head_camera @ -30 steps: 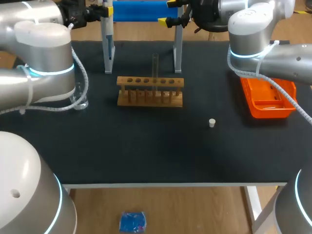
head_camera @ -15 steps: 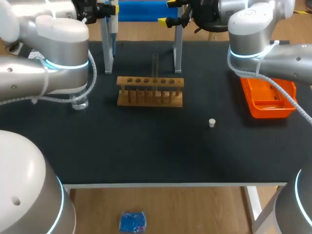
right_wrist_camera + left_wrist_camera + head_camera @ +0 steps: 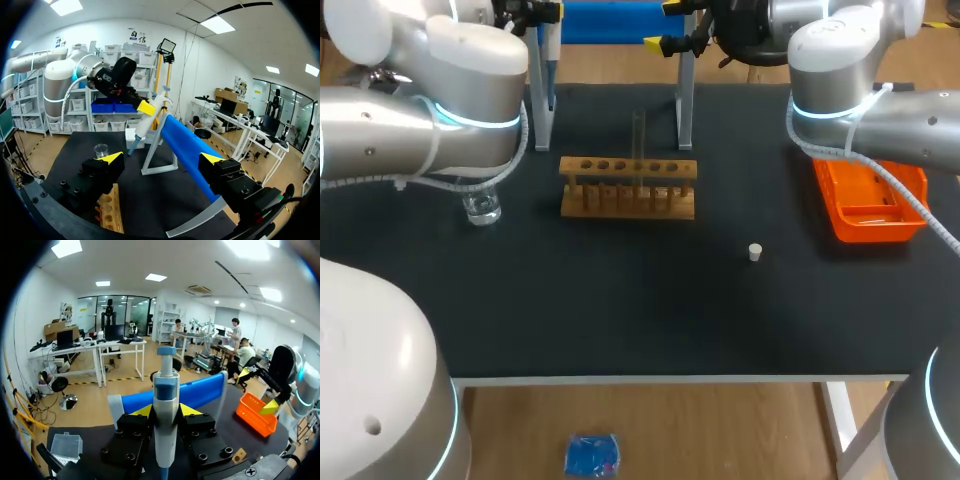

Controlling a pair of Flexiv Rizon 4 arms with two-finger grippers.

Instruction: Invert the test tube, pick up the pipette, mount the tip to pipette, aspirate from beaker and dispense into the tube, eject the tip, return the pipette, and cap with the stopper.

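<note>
At table's far edge, our left gripper [image 3: 166, 411] clamps pipette [image 3: 165, 386]; our right gripper [image 3: 162, 158] spread wide near blue bar [image 3: 186, 146].

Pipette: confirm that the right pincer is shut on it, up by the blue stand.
Wrong arm. The left pincer is shut on the pipette, up by the blue stand; the left wrist view shows it clamped there. The right pincer is open, holding nothing.

Left arm [image 3: 410, 130], right arm [image 3: 895, 115]: silver-grey rounded links, glowing cyan joint rings [image 3: 825, 112], white corrugated cables [image 3: 903, 197]. Left gripper [image 3: 166, 410], right gripper [image 3: 162, 158]: black blocks, round black screws [image 3: 126, 456], yellow wedge-shaped fingertips [image 3: 113, 158].
</note>
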